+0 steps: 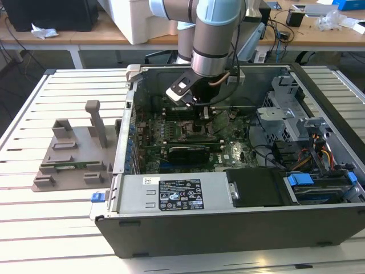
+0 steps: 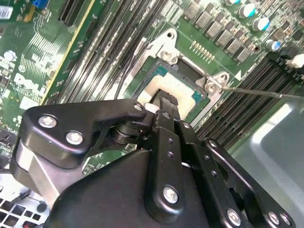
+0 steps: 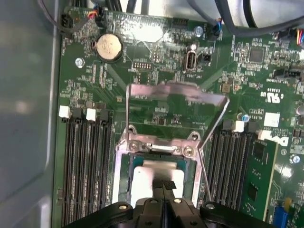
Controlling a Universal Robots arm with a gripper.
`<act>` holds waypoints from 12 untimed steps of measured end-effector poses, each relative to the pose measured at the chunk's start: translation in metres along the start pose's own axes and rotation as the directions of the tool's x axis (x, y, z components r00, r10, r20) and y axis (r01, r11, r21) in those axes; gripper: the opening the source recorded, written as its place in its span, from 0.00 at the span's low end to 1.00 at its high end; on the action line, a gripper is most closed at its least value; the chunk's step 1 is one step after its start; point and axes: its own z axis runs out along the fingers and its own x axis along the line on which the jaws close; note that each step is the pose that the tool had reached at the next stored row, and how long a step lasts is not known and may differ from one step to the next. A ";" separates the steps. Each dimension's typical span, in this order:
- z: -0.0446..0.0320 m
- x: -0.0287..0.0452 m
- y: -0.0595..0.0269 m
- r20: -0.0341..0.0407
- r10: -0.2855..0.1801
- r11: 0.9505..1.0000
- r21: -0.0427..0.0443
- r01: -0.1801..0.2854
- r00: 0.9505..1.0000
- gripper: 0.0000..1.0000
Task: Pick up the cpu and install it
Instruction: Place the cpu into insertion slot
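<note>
Down inside the open computer case [image 1: 239, 228], over the middle of the motherboard [image 3: 223, 71]: one gripper [image 3: 164, 183], fingers pressed together, tips on or just above the cpu [image 3: 145, 173]. Contact not certain; nothing seen pinched between the fingers.

Cpu: flat silvery square, lying level inside the socket [image 3: 156, 145], not lifted.

Step in hand, by judgement: seating of the chip. Pick-up apparently done, locking not yet done. Load plate [image 3: 175, 92] hinged open, standing back from the socket. Lever [image 3: 205, 161] raised, unlatched.

Called for next, by judgement: a straight, gentle motion with no sideways drag across the chip, and clearance from plate and lever close beside the fingers.

Count:
- gripper 1
- cpu 1
- socket 1
- load plate 1
- lever 1
- banks of memory slots [image 3: 88, 166] 2, one either side of the socket, four slots apiece as far as can be told
- coin cell [image 3: 107, 47] 1
- black expansion card [image 1: 191, 153] 1
- grey holder block [image 1: 74, 154] 1, on the slatted table [image 1: 34, 228] at the exterior view's left, well apart from the case
</note>
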 end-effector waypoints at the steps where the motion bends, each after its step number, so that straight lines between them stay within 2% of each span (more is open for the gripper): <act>1: -0.0008 0.0000 0.0006 0.000 0.000 1.000 0.000 0.000 1.000 0.11; 3: -0.0048 0.0003 0.0005 -0.002 0.000 1.000 -0.001 0.000 1.000 0.11; 4: -0.0149 -0.0003 -0.0004 0.000 0.000 1.000 0.000 0.000 1.000 0.11; 5: -0.0194 -0.0005 -0.0008 0.000 0.000 1.000 0.000 0.000 1.000 0.11; 9: -0.0296 -0.0007 -0.0015 0.000 0.000 1.000 0.000 0.000 1.000 0.11; 12: -0.0427 -0.0010 -0.0025 0.000 0.000 1.000 0.000 0.000 1.000 0.11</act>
